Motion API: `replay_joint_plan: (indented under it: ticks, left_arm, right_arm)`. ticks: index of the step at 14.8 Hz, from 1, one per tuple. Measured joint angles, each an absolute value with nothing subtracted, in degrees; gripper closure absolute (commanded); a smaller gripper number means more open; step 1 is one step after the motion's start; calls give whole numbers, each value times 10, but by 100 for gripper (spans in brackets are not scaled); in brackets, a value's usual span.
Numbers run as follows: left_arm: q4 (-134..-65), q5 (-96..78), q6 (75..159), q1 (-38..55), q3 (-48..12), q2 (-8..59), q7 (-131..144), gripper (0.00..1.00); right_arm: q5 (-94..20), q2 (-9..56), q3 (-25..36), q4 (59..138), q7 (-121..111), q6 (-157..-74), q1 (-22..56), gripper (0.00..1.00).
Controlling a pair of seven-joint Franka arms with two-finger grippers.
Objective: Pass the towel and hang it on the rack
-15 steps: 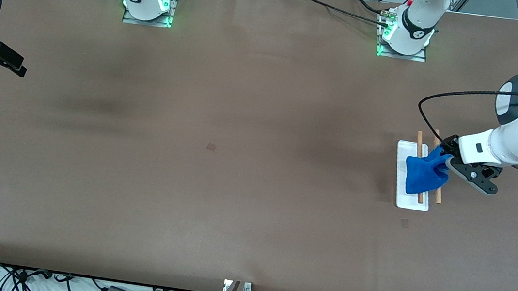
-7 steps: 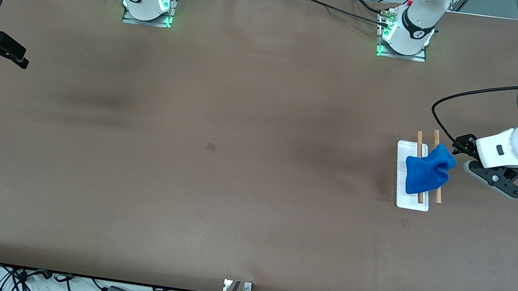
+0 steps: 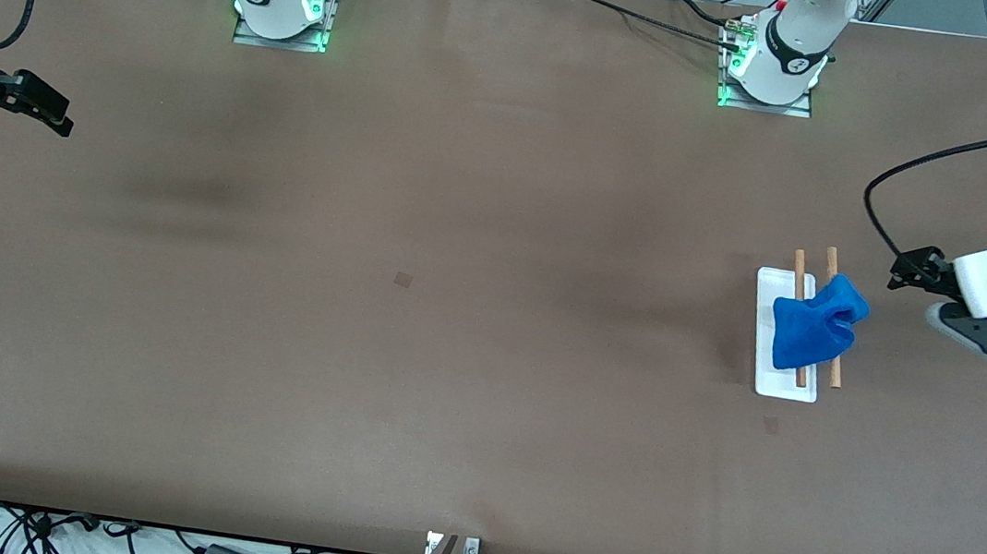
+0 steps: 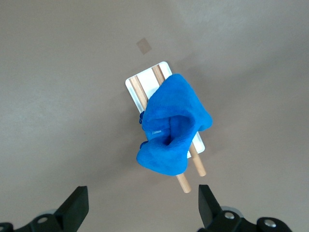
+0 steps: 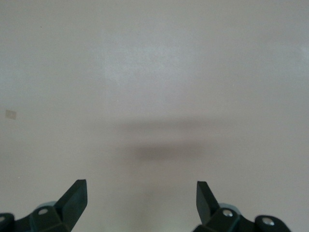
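Wide brown bench. Small white-based rack with two light-brown wooden rods toward the left arm's end, rods running toward the front camera. Crumpled blue towel draped over both rods. Left gripper just beside it, jaws wide, empty. Right gripper waits well apart, jaws wide, empty.

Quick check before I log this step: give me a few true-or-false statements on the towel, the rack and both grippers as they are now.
1. The blue towel lies draped over the rack rods. True.
2. The left gripper is clamped on the towel. False: it is open, clear of the towel.
3. The right gripper is open and empty. True.
4. The towel lies flat on the table. False: it is bunched on the rack.
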State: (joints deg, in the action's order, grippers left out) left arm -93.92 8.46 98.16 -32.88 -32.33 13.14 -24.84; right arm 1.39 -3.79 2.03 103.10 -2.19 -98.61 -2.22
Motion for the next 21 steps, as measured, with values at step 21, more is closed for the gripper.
replay_joint_plan:
  ticks: [21]
  left_arm:
    - [-927,9,975,-120,-83,51,-93,0]
  right_arm:
    - [14,-44,22,1027,-21,-991,-23,0]
